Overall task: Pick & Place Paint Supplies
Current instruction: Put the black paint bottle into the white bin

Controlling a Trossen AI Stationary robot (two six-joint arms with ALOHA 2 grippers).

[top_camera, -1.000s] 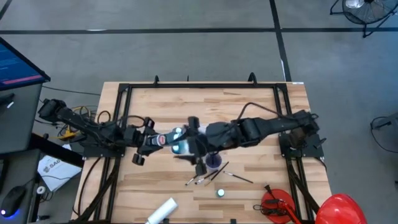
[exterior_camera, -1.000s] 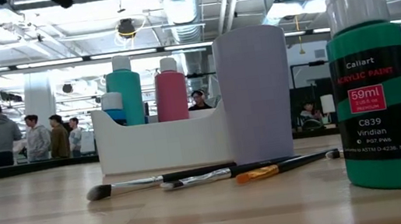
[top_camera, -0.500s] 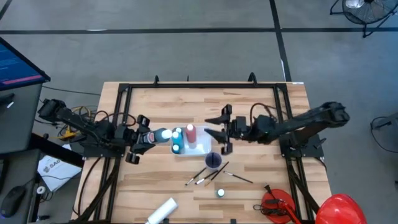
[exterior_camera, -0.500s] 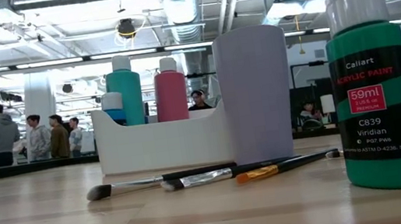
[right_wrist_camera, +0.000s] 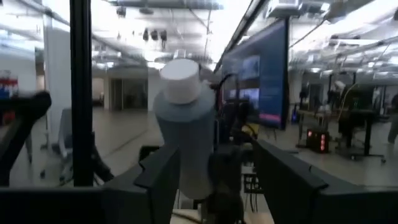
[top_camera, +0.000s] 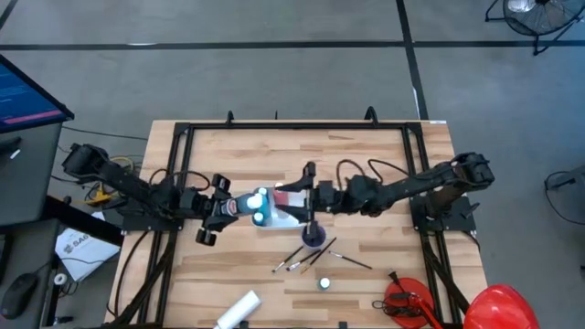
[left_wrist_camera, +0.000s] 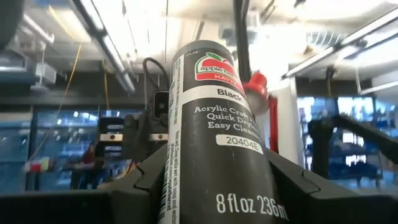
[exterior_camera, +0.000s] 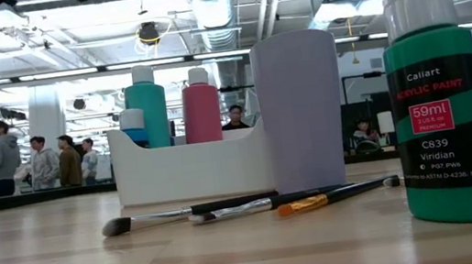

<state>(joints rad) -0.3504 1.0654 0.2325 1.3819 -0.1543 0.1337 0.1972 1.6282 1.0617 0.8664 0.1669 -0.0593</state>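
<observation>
While our left gripper (top_camera: pixel 239 206) jaws pinch the black paint bottle (left_wrist_camera: pixel 214 143) beside the white caddy (top_camera: pixel 294 217) for loading, our right gripper (top_camera: pixel 294 195), over it, is part open and empty.

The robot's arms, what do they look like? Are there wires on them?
Both arms are dark and jointed, with black cables looping along them. The left end effector and the right end effector each end in two flat black fingers.
</observation>
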